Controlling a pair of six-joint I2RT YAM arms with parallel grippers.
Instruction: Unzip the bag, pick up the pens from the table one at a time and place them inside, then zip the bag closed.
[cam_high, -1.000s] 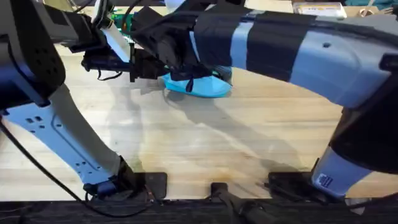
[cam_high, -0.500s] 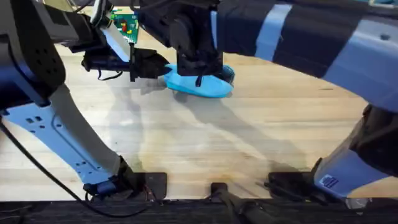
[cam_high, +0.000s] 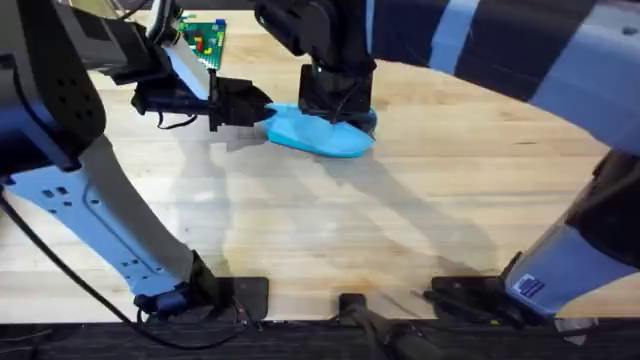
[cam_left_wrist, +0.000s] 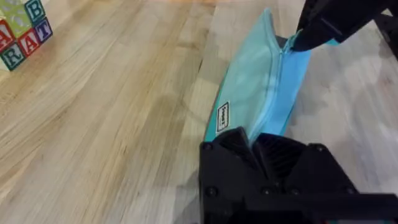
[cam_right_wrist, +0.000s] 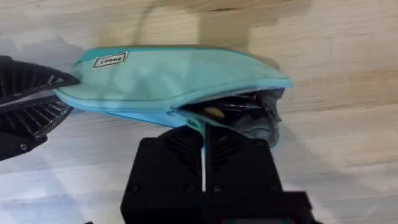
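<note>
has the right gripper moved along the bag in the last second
Yes. In the overhead view the right gripper has shifted rightward along the bag, from near its middle toward its right end, while the left gripper clamps the other end.

The bag (cam_high: 318, 133) is held up above the worktop (cam_high: 330, 230) toward its far side, near the middle. The left pincer (cam_high: 258, 107) is sitting at the bag's left end, touching it, while the right pincer (cam_high: 338, 108) is hanging over the bag's right part. Pens (cam_right_wrist: 231, 109) are lying inside the bag at its gaping end. Lettered blocks (cam_left_wrist: 20, 31) are standing on the worktop, well apart from the bag.
</note>
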